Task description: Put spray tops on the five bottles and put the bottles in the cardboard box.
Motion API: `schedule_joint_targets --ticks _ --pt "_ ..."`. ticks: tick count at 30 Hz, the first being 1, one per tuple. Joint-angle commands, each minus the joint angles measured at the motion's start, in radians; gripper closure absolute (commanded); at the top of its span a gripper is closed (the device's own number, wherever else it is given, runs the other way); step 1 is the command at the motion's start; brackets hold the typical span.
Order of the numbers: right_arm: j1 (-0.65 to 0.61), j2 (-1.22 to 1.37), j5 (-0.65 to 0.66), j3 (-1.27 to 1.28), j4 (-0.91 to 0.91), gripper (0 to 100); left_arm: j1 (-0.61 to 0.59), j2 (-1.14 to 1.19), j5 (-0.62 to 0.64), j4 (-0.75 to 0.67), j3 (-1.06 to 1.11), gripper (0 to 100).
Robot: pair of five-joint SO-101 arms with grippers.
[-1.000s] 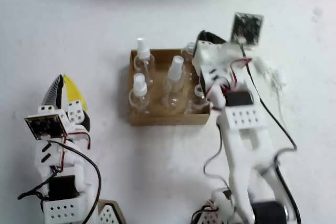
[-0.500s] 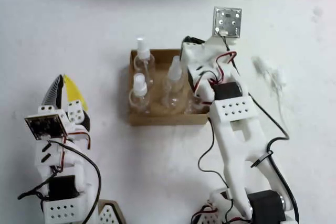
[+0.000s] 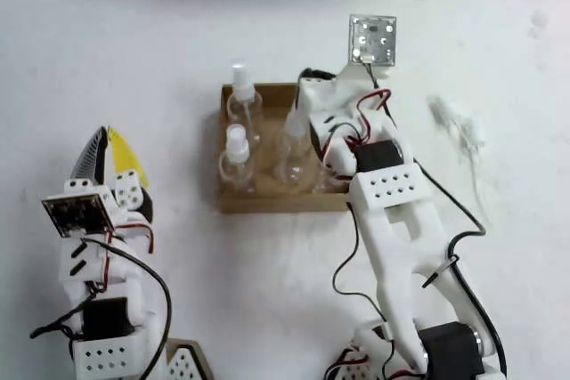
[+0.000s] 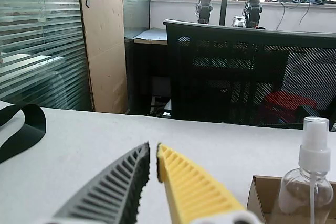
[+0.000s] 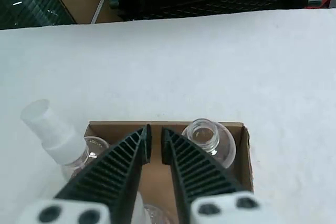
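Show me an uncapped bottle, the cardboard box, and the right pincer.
Uncapped bottle (image 5: pixel 203 131): right wrist view, rim of its open neck.
Cardboard box (image 3: pixel 267 200): high view, its near wall.
Right pincer (image 5: pixel 155 135): right wrist view, midway between its fingertips.

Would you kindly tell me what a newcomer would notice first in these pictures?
The cardboard box at the middle of the table holds clear bottles, several with white spray tops. The right gripper hangs over the box's right side, near an uncapped bottle. The left gripper, yellow and grey, sits off to the left.
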Motion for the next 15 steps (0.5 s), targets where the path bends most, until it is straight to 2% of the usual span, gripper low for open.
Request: schedule_joint_targets --ticks 1,15 --pt "-0.021 -0.016 -0.003 -0.017 0.013 98.2 0.002 -0.015 -0.012 -0.032 -0.018 97" --pt "-0.015 -0.045 -0.005 -0.023 0.010 97.8 0.002 -0.015 -0.012 -0.032 -0.018 97"
